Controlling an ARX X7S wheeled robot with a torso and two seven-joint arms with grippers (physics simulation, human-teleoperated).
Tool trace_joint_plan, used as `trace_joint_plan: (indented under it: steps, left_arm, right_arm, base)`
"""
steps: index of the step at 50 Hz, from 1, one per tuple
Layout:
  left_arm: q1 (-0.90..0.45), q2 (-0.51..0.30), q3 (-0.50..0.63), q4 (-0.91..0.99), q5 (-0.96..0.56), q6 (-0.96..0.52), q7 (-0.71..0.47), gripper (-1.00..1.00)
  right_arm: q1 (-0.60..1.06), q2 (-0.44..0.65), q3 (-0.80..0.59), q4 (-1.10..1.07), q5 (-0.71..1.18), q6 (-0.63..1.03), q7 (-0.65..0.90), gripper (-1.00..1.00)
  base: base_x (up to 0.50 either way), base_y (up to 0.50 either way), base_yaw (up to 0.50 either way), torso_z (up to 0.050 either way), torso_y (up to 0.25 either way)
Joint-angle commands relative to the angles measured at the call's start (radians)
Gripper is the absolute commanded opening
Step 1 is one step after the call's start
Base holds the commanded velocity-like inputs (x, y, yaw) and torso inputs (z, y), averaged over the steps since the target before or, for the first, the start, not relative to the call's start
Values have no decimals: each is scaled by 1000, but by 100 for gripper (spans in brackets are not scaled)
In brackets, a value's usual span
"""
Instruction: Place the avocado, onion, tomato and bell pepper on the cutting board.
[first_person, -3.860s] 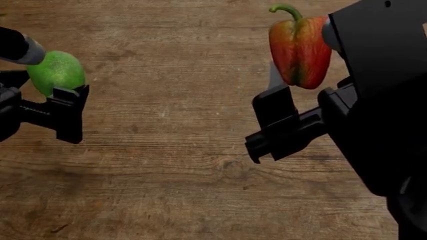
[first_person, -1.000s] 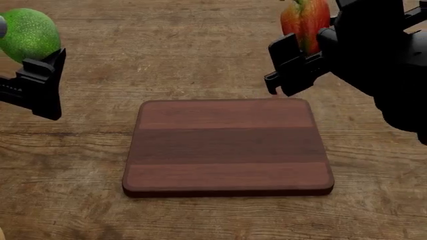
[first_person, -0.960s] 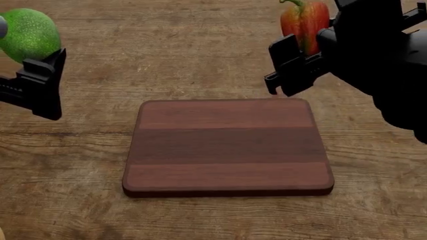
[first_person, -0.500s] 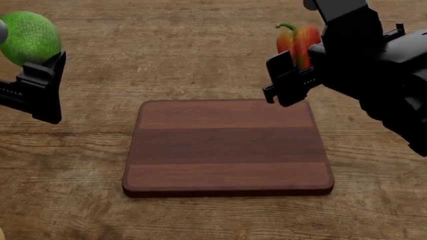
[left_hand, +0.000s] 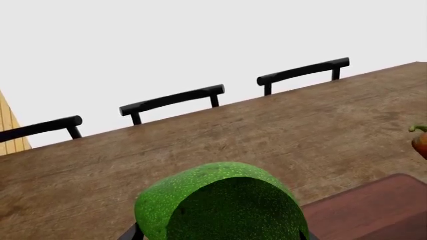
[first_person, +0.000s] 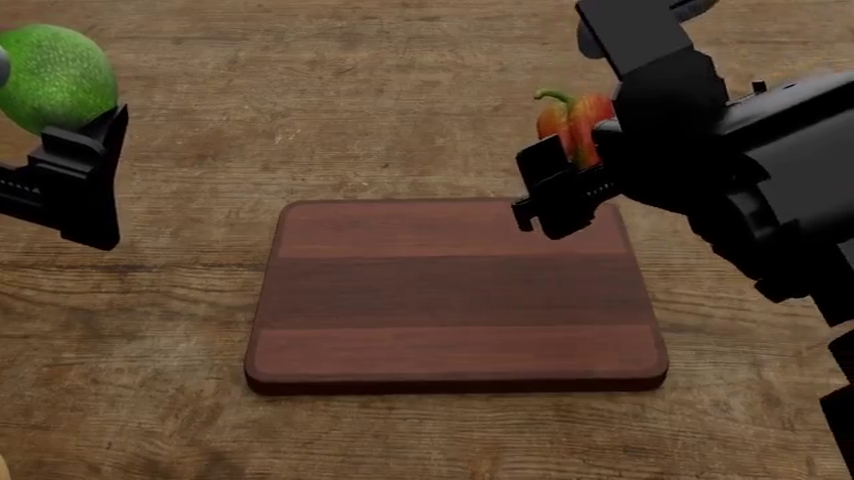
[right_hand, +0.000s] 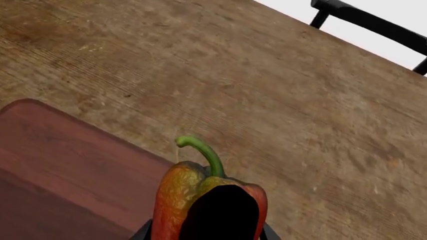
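Nearest the robot lies the cutting board (first_person: 457, 295), flat on the wooden table (first_person: 334, 100) with nothing on it; neither onion nor tomato shows in any view.

Just past the board's far right corner, the right gripper (first_person: 577, 170) is clamped on the bell pepper (first_person: 566, 122), which hangs in the air with its curved green stem up. In the right wrist view the bell pepper (right_hand: 203, 200) sits between the dark fingers (right_hand: 223, 212), above the table just beside the cutting board (right_hand: 60, 165) edge. It looks light and hollow, with glossy lobed walls that could slip or turn under a squeeze, so the grip across its middle (well below the stem) seems the safest place to hold.

Off to the left, well apart from the board and high above the table, the left gripper (first_person: 67, 150) is closed on the avocado (first_person: 56, 78). The left wrist view shows the avocado (left_hand: 220, 202) filling the lower frame, the fingers mostly hidden beneath it. I judge it denser than the pepper, firm, and its bumpy skin should give the pads good purchase; being egg-shaped, it may roll once set down, so it wants a low, gentle release.

Farthest off, three dark chair backs (left_hand: 173, 100) stand along the table's far edge. Nothing lies between either vegetable and the board; the two arms are not crowding each other over it.
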Motion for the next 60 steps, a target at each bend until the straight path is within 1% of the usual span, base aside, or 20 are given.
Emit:
trace_joint_plan:
  steps: [1,29,30,38,48,53,60]
  left_arm:
    - [-5,-2,-4,2,-24,10,-25,-100]
    - [21,-19,-6,6,-17,28,-21,-100]
    - [20,-19,-6,7,-18,27,-21,-100]
    - [17,-19,-6,9,-24,26,-28,-100]
    - [13,-19,-4,10,-26,24,-28,-100]
    - [6,-13,1,8,-27,20,-28,-100]
    - [-10,6,17,-2,-17,12,-18,-100]
  right_arm:
    - [-16,-7,-15,5,-26,-2,-26,-100]
    - [-36,-35,-38,44,-39,-10,-56,-100]
    - [-33,-36,-39,46,-41,-10,-55,100]
    - [-28,-25,-35,26,-39,-6,-47,100]
    - [-14,17,-11,-80,-7,36,-5,100]
    - [2,41,14,-155,22,60,21,100]
    - [-26,114,82,-319,95,94,122,100]
  base:
    - [0,0,0,0,0]
    - [0,0,0,1,0]
    - [0,0,0,0,0]
    - [0,0,0,0,0]
    - [0,0,0,0,0]
    - [0,0,0,0,2]
    - [0,0,0,0,0]
